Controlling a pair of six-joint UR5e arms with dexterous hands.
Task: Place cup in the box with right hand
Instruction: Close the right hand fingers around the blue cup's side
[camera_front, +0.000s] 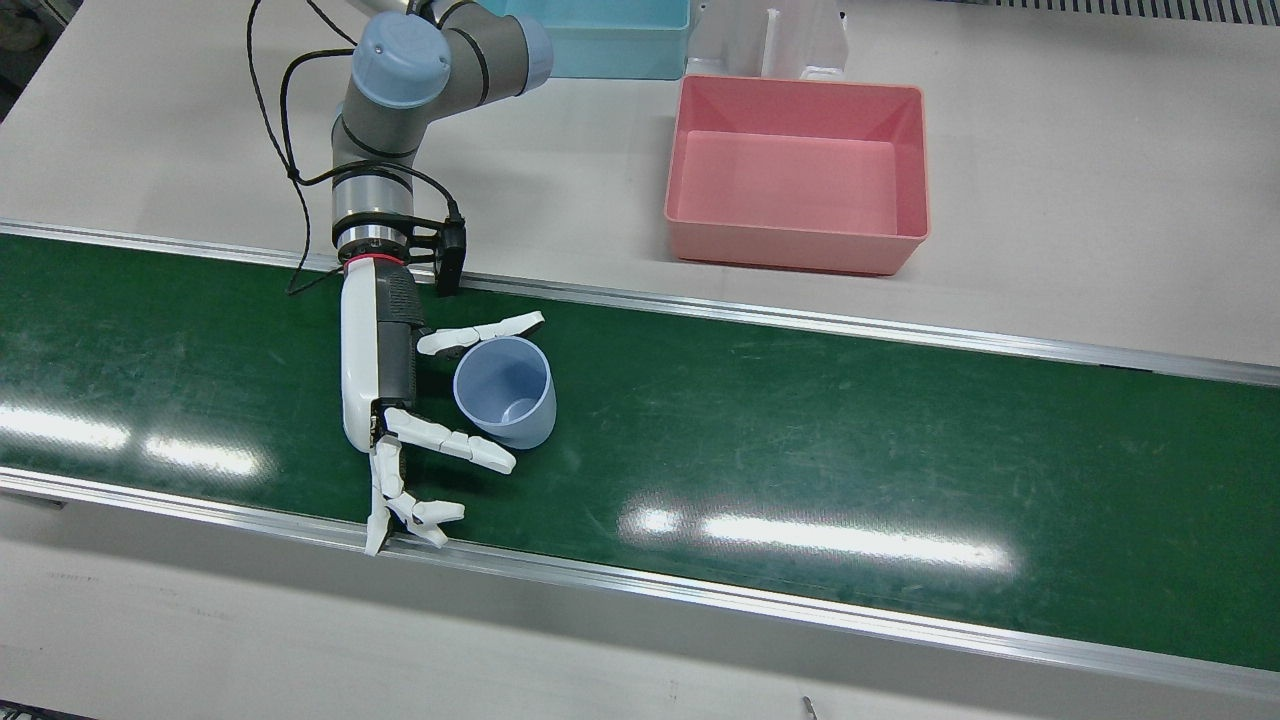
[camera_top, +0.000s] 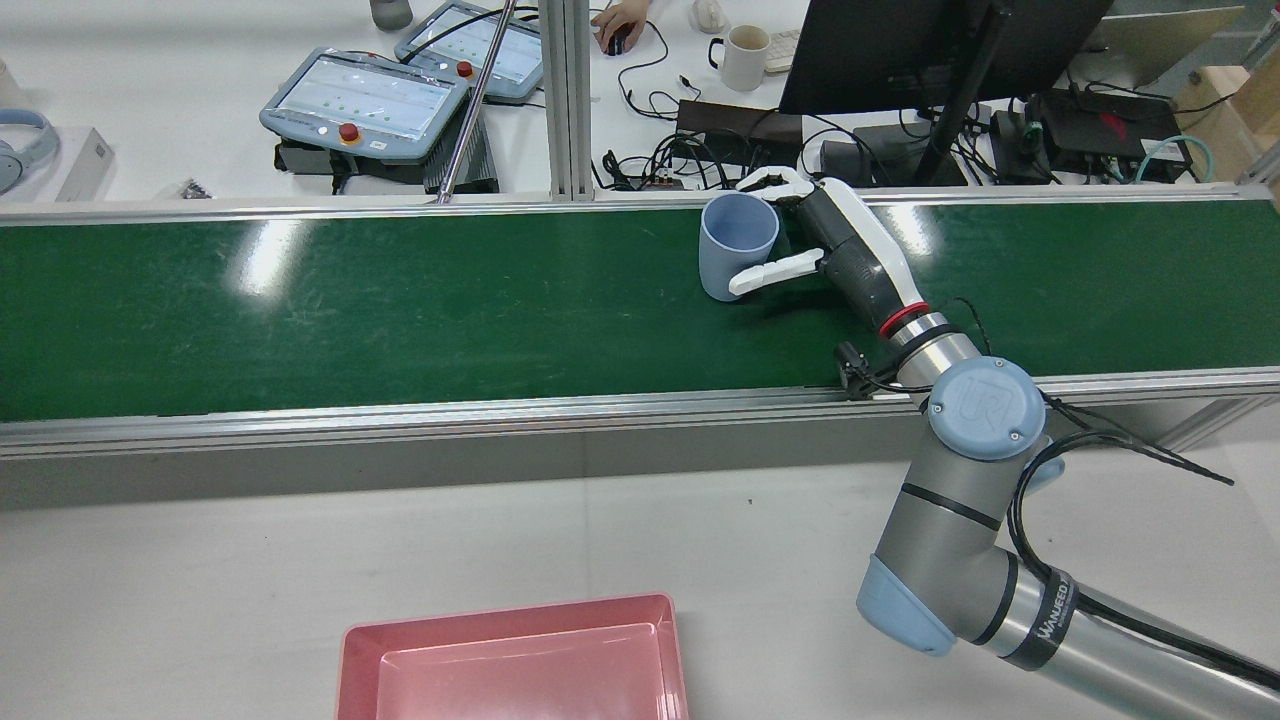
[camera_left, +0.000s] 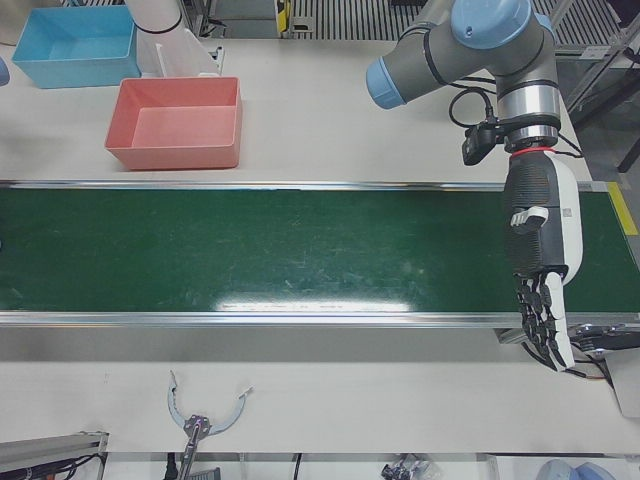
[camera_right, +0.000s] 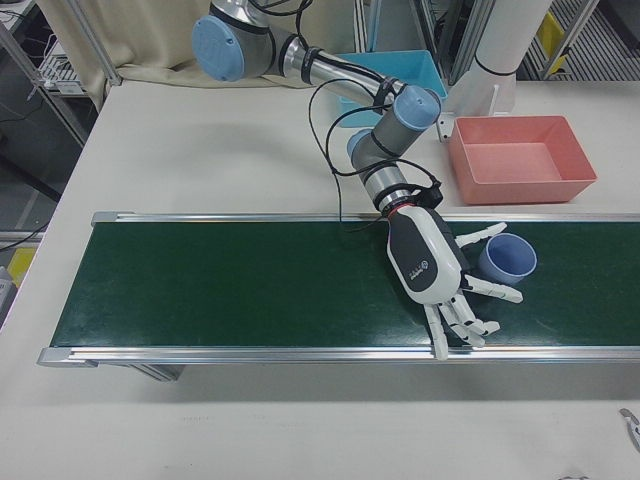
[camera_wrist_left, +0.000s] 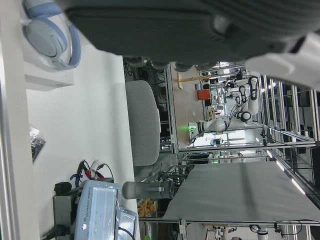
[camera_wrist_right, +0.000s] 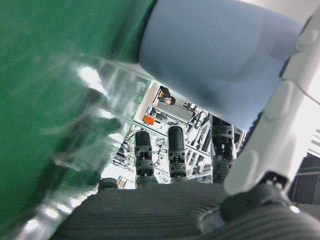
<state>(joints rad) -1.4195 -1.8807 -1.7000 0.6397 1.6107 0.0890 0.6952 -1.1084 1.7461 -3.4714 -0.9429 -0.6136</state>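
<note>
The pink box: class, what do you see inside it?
Nothing: the pink box shows only its bare floor. The cup stands on the green belt, beside the right hand. Part of the cup is covered.

The pink box (camera_top: 510, 660) is cut off by the rear view's bottom edge; the cup (camera_wrist_right: 220, 60) fills the upper right of the right hand view, blurred

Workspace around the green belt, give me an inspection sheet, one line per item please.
Surface: green belt, scuffed, with glare patches.
Job's things: blue cup upright on the belt; pink box empty, on the table beyond the belt.
Clutter: blue bin near the pink box; a clip-like tool on the table's front edge.
Hands: right hand open, fingers on either side of the cup, not closed; left hand open, over the belt's end.
Cables: black cable looping along the right arm.
Surroundings: teach pendants, mug, monitor.
</note>
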